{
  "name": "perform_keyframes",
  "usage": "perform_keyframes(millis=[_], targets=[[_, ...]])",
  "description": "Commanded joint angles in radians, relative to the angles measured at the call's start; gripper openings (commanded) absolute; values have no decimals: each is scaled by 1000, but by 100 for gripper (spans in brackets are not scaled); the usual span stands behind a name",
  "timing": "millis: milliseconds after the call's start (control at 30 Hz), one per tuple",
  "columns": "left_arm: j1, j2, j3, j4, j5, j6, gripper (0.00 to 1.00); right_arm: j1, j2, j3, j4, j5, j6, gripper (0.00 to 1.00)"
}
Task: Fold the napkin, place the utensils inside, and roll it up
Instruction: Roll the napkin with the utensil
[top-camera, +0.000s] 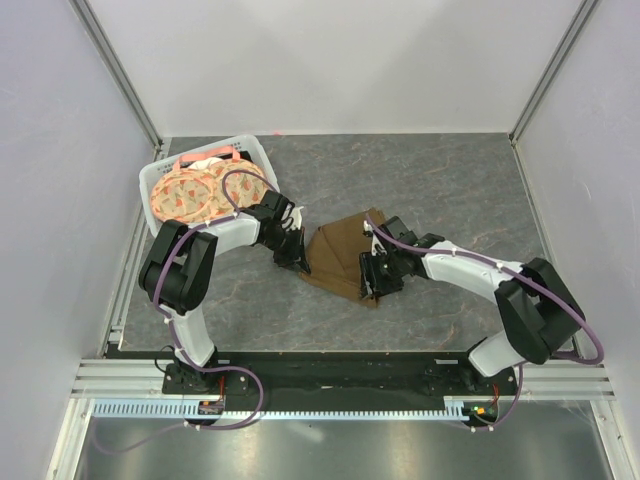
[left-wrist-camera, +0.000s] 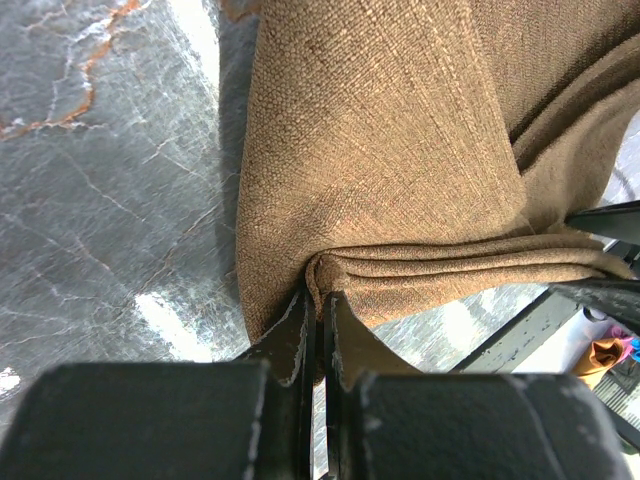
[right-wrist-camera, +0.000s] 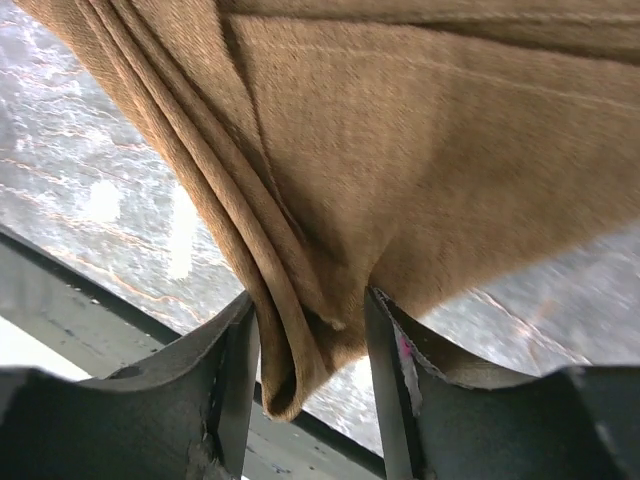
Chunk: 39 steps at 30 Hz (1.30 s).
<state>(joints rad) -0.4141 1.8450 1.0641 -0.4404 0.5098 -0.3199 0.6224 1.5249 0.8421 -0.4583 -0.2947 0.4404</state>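
The brown napkin (top-camera: 338, 256) lies folded and rumpled on the grey table between my two grippers. My left gripper (top-camera: 294, 254) is at its left edge. In the left wrist view the left gripper (left-wrist-camera: 320, 292) is shut on a pinched fold of the napkin (left-wrist-camera: 380, 150). My right gripper (top-camera: 372, 278) is at the napkin's near right corner. In the right wrist view the right gripper (right-wrist-camera: 310, 305) has its jaws apart, with a hanging bunch of folded napkin (right-wrist-camera: 420, 150) between them, touching the left finger (right-wrist-camera: 235, 370). The teal-handled utensil is out of view.
A white basket (top-camera: 150, 178) holding an orange-patterned fabric bag stands at the back left, close behind the left arm. The table's black front rail (top-camera: 330, 365) runs along the near side. Grey walls enclose the table.
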Motion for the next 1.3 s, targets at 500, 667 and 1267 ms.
perform_keyframes(millis=[500, 667, 1267], targets=[[8, 20, 5, -24, -48, 48, 2, 206, -101, 129, -129, -7, 9, 64], [8, 25, 7, -23, -47, 50, 2, 194, -72, 118, -135, 31, 4, 64], [8, 30, 7, -23, -48, 51, 2, 89, 4, 60, -118, 23, -60, 62]])
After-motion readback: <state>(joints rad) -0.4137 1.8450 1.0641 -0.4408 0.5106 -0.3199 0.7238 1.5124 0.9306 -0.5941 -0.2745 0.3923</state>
